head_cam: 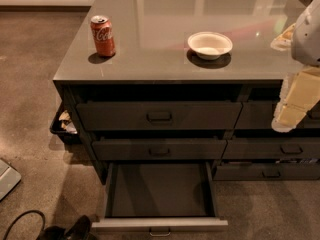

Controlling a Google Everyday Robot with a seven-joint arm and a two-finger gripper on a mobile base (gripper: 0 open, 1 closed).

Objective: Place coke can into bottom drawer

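Note:
The coke can [102, 35] stands upright near the front left corner of the grey countertop [160, 66]. The bottom drawer [159, 190] of the left column is pulled out toward me, and its dark inside holds nothing. Its front with the metal handle [160, 231] is at the bottom of the view. My gripper [290, 111] hangs at the right edge, in front of the right-column drawers, far right of the can and above and right of the open drawer. It holds nothing that I can see.
A white bowl [210, 45] sits on the counter right of the can. Two shut drawers [159, 116] are above the open one. A black bin [62, 126] sits on the floor left of the cabinet. A cable and a dark object [60, 230] lie at the bottom left.

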